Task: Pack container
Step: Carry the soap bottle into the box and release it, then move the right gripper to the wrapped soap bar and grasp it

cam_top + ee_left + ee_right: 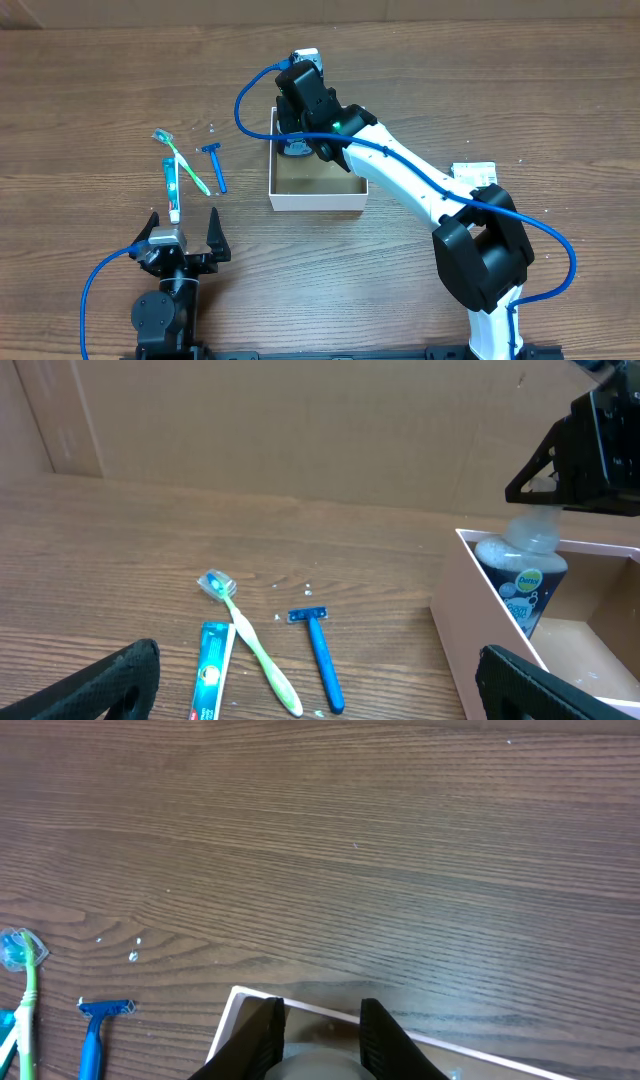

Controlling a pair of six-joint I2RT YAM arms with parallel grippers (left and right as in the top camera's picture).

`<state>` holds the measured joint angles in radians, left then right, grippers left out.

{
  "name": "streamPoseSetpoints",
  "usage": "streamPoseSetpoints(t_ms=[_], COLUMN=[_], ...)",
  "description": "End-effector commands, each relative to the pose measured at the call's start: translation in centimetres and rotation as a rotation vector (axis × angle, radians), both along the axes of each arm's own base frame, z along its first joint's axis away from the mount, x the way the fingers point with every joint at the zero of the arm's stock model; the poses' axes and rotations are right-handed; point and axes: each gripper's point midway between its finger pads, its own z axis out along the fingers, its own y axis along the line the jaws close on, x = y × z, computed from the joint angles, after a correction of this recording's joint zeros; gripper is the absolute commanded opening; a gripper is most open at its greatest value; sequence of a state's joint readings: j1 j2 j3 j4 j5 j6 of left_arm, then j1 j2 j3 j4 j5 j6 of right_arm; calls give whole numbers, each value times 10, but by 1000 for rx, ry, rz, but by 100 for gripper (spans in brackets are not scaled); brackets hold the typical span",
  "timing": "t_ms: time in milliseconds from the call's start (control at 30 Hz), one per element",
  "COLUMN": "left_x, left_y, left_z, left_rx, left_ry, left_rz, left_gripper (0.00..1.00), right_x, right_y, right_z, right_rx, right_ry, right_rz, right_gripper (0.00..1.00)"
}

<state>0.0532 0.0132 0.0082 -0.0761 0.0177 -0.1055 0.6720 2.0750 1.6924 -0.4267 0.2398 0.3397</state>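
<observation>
Reaching into the container (315,201), right tool (322,1038) clamped on a bottle (522,575); left tool (183,224) spread open

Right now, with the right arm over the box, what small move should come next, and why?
Probably open the right gripper and let go. Its fingers clamp the cap of the bottle, which sits inside the container at its far corner, base seemingly near the floor. The toothbrush, toothpaste and razor wait outside.
</observation>
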Motion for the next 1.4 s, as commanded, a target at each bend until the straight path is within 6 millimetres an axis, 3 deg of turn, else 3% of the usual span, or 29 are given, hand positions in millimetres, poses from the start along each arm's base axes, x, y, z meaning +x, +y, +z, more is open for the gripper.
streamPoseSetpoints(t_ms=[0,33,67,167,333,400,500,600,667,700,733,800,867,1033,1100,1167,1233,1367], left_x=[0,0,0,0,0,0,0,0,0,0,0,0,0,0,0,0,0,0], left_y=[2,2,2,2,2,2,2,2,2,2,2,2,2,2,2,2,2,2], left_z=[0,0,0,0,0,0,0,0,0,0,0,0,0,0,0,0,0,0], left_rx=[5,5,5,5,5,5,5,5,5,5,5,5,5,5,5,5,5,5], left_ry=[-4,-4,-4,-4,-4,-4,-4,-4,-4,-4,-4,-4,-4,-4,-4,-4,-4,-4], left_rz=[8,8,8,8,8,9,8,8,8,8,8,8,8,8,8,8,8,8], left_gripper=[100,100,100,100,100,100,100,100,100,100,100,100,100,100,100,100,100,100], right_x=[7,7,7,7,7,11,15,7,-5,-12,-19,-36,-58,-80,-83,-87,-93,-108], right_y=[0,1,1,0,0,-4,-3,-4,-24,-44,-67,-138,-228,-341,-364,-374,-372,-356], right_z=[8,8,8,8,7,12,45,111,154,176,191,206,196,130,100,57,18,-42], right_rx=[13,14,14,14,-1,-24,-33,23,53,79,103,148,181,197,215,247,270,324], right_ry=[-28,-29,-28,-28,-28,-56,-104,-132,-125,-111,-82,18,169,438,494,573,640,742], right_rz=[-7,-7,-7,-7,3,-9,17,32,-16,-75,-136,-335,-583,-914,-1013,-1072,-1104,-1104], right_gripper=[38,56,64,76,77,83,88,93,99,100,100,100,100,100,100,100,100,100])
